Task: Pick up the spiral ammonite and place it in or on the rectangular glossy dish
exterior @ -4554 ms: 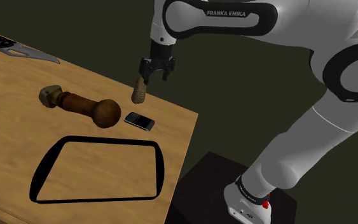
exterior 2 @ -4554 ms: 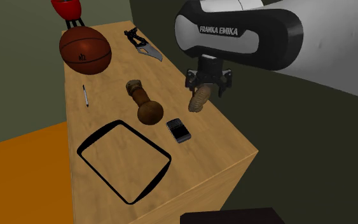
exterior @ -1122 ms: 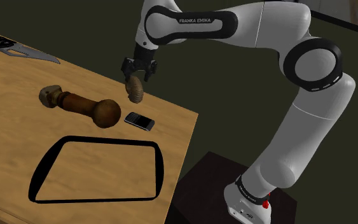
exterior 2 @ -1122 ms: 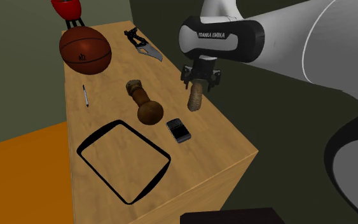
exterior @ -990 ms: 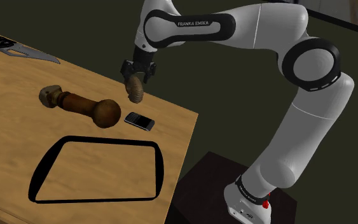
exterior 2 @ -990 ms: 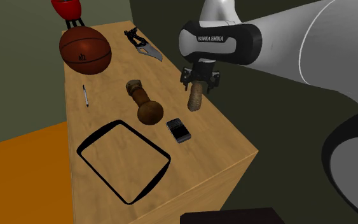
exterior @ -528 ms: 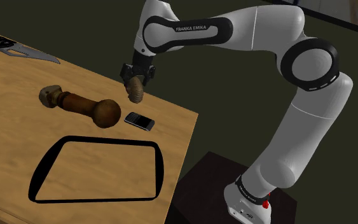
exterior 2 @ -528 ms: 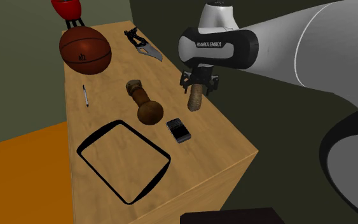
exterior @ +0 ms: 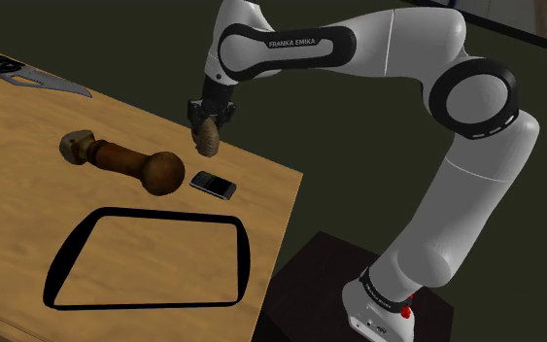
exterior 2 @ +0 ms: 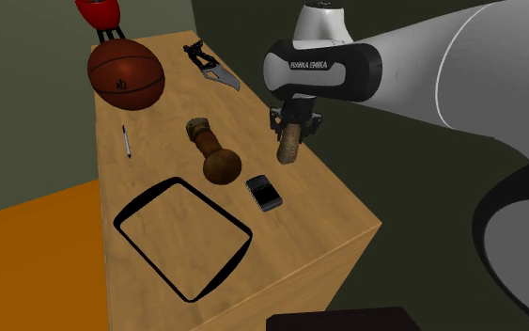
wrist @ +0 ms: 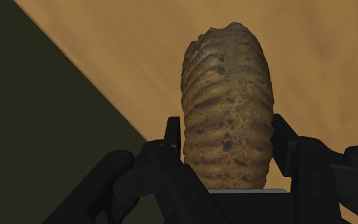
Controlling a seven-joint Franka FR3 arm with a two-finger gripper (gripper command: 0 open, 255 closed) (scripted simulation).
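The ammonite (exterior: pixel 207 143) is a ribbed brown shell standing on edge near the wooden table's dark-side edge. My gripper (exterior: pixel 206 122) comes down on it from above. In the wrist view my gripper (wrist: pixel 226 126) is shut on the ammonite (wrist: pixel 228 102), with one black finger (wrist: pixel 173 137) pressed to each flank. In the second exterior view my gripper (exterior 2: pixel 291 126) sits on top of the ammonite (exterior 2: pixel 289 147). The dish (exterior: pixel 164 213) is a flat rectangle with a glossy black rim, lying nearer the table's front; the dish (exterior 2: pixel 145 197) has nothing in it.
A brown club-shaped wooden piece (exterior: pixel 125 161) and a black phone (exterior: pixel 213 184) lie between the ammonite and the dish. A saw (exterior: pixel 30 77), a basketball (exterior 2: pixel 126 73) and a pen (exterior 2: pixel 126 141) lie farther off. The table edge (exterior: pixel 295 180) drops close beside the ammonite.
The hand has sunk slightly onto the ammonite and its fingers have closed in from wide apart to touch the shell's sides. The ammonite has turned and shifted slightly.
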